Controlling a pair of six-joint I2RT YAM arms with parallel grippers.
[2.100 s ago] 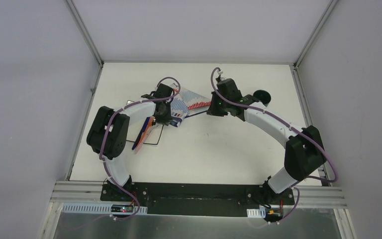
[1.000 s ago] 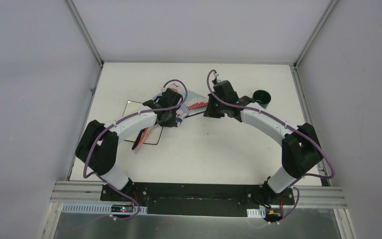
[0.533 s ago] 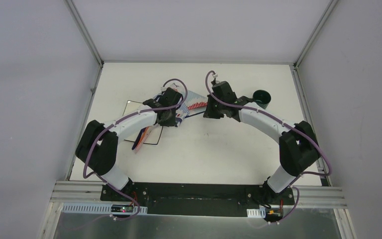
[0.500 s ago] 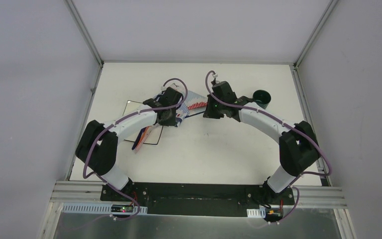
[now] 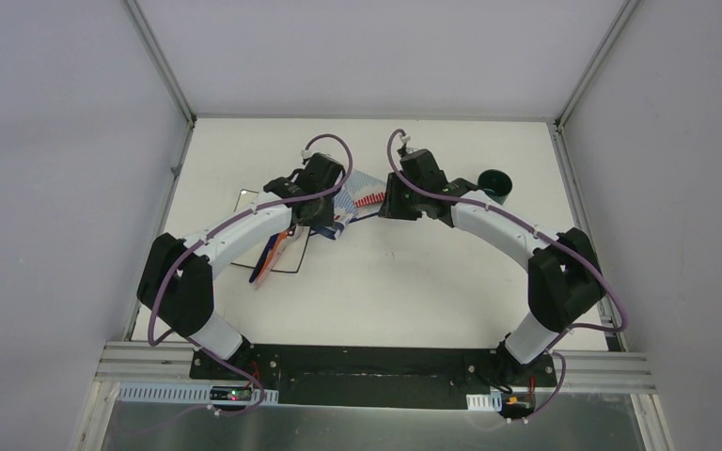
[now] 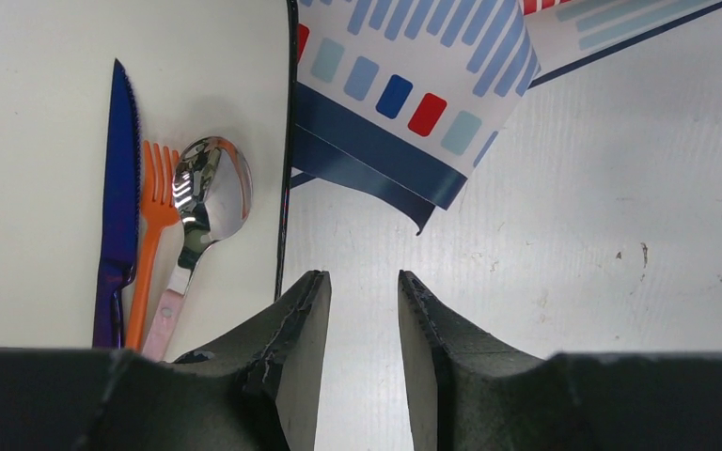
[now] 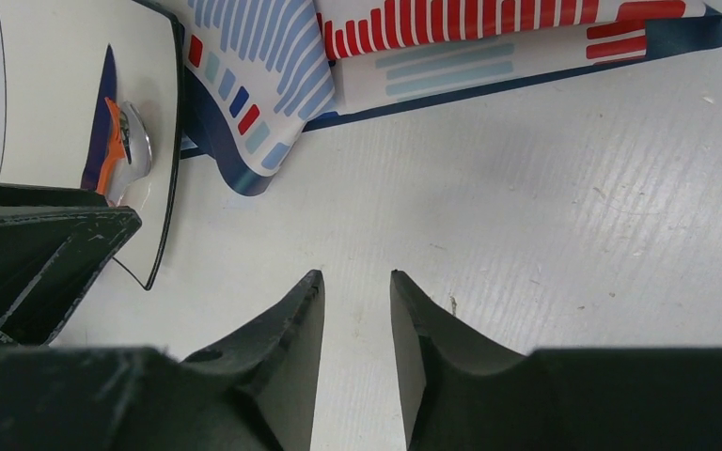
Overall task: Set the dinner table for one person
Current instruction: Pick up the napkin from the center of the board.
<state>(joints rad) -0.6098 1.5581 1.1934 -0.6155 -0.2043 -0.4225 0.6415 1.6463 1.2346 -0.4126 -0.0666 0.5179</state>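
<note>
Table (image 5: 414, 272): one each of knife (image 6: 117, 207), fork (image 6: 153, 225), spoon (image 6: 209, 193), plate (image 6: 38, 141), cloth (image 6: 414, 85), cup (image 5: 496, 181).

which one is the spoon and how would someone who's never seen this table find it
On the white dinner table, find the square white plate with a thin dark rim, beside the striped cloth. Three utensils lie side by side on it. The spoon is the one nearest the cloth: shiny metal bowl, pale pink handle, unlike the orange fork and blue knife.
</note>
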